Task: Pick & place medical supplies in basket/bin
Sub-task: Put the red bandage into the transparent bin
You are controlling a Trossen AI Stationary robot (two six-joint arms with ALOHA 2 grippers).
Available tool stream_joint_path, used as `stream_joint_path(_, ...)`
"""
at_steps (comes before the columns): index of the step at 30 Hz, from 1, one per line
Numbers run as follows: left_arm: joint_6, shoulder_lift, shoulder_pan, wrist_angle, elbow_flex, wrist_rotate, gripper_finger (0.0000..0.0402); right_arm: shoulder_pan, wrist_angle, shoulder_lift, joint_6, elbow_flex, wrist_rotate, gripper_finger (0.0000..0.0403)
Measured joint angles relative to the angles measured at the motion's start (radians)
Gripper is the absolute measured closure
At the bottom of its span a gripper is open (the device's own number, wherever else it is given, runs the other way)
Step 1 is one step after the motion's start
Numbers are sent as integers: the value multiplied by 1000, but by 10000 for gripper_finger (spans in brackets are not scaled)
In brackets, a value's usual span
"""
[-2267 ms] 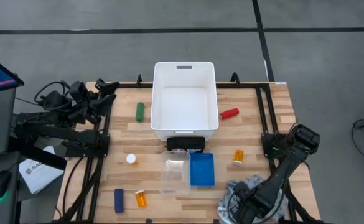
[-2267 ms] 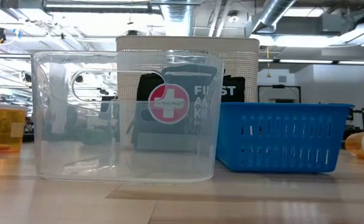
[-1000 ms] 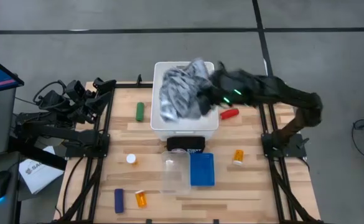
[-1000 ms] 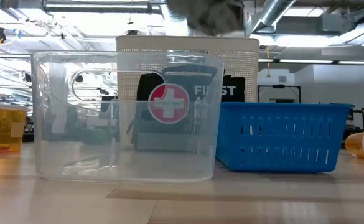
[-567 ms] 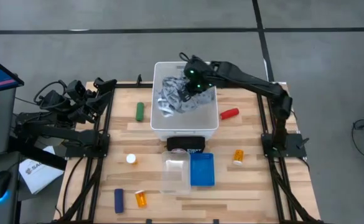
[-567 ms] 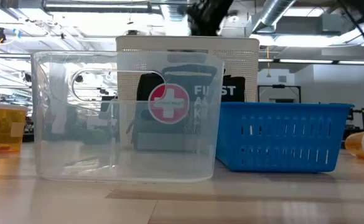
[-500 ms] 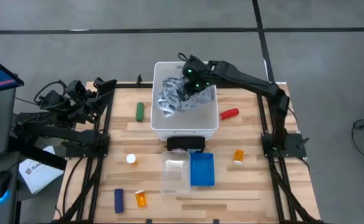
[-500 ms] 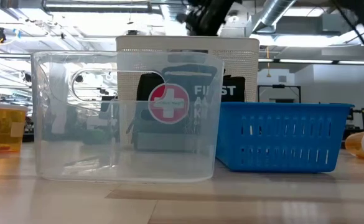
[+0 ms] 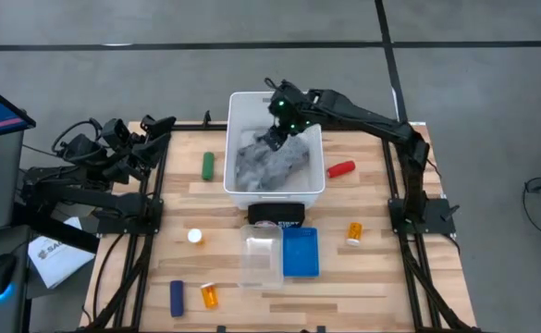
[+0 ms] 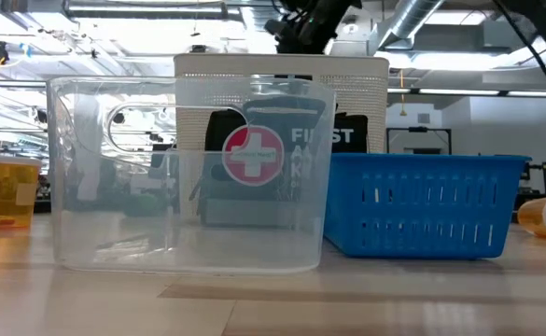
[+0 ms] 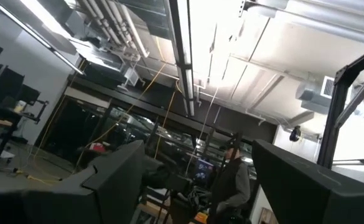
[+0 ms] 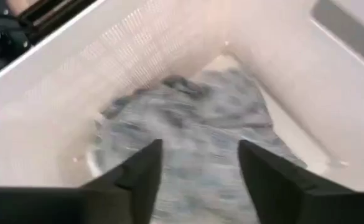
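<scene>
The grey patterned cloth point(image 9: 268, 165) lies crumpled on the floor of the white tub point(image 9: 238, 111), as the right wrist view also shows point(image 12: 194, 124). My right gripper point(image 9: 276, 132) point(image 12: 200, 177) hangs open over the tub's far half, just above the cloth, with nothing between its fingers. On the table lie a green cylinder point(image 9: 208, 166), a red cylinder point(image 9: 341, 169), a blue cylinder point(image 9: 177, 297) and three orange pill bottles point(image 9: 354, 233) point(image 9: 209, 295), one of them upright. My left gripper point(image 9: 164, 127) point(image 11: 200, 180) waits open at the far left, pointing up.
Near of the tub stand a dark first-aid pouch point(image 9: 276, 216), a clear plastic container point(image 9: 262, 256) and a small blue basket point(image 9: 300, 252). Black frame rails point(image 9: 395, 176) run along both table sides. In the left wrist view a person point(image 11: 231, 180) stands in the room.
My right gripper carried the cloth over the tub, moved toward its far left part, dipped lower and opened. The cloth left the fingers and fell into the tub, where it has spread out on the floor.
</scene>
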Motion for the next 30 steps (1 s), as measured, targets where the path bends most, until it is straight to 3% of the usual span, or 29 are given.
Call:
stream_joint_path(4, -1, 10, 0, -1, 0, 0, 112, -10, -109, -89, -95, 0, -11, 137)
stream_joint_path(11, -7, 19, 0, -12, 0, -7, 112, 52, -541, -315, -335, 0, 27, 123)
stream_joint_path(17, -39, 27, 0, -86, 0, -103, 112, 136, -538, -554, -551, -102, 86, 122)
stream_joint_path(22, -63, 27, 0, -122, 0, -116, 112, 151, -538, -659, -623, -277, 116, 122)
stream_joint_path(26, -63, 26, 0, -121, 0, -121, 112, 149, -534, -708, -666, -500, 136, 121)
stream_joint_path(30, -63, 26, 0, -121, 0, -121, 112, 137, -408, -715, -721, -722, 190, 121)
